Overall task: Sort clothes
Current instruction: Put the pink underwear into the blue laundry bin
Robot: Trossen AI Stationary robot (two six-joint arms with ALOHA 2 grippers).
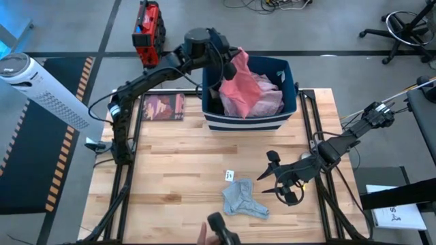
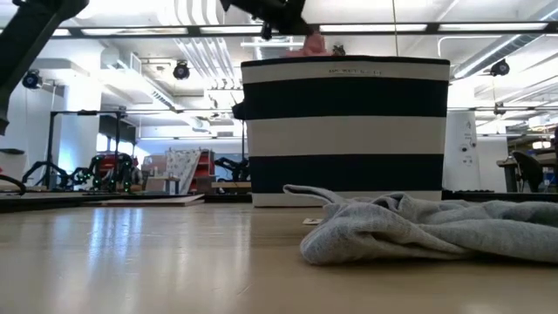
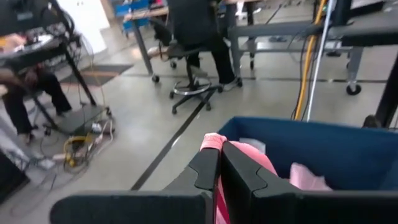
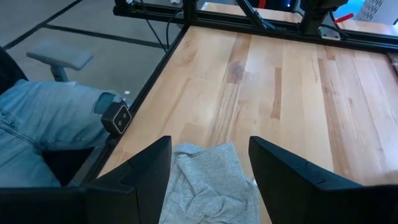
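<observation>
While the left gripper (image 1: 230, 68) is closed on the pink garment (image 1: 246, 87) above the striped basket (image 1: 286, 116), the grey garment (image 1: 244, 200) on the table is nearer the half-open right gripper (image 1: 270, 174).

The left arm is stretched from its base at the table's left edge up and across toward the far side, its wrist bent over. The left gripper (image 1: 228, 68) is held high, and its two dark fingers (image 3: 208, 168) are pressed together on a pink fabric garment (image 1: 240, 85), which is seen hanging from them. The right arm is extended from the right edge toward the table's near middle. The right gripper (image 1: 269, 178) is held well above the tabletop, with its fingers (image 4: 149, 165) about half open and nothing gripped between them.
</observation>
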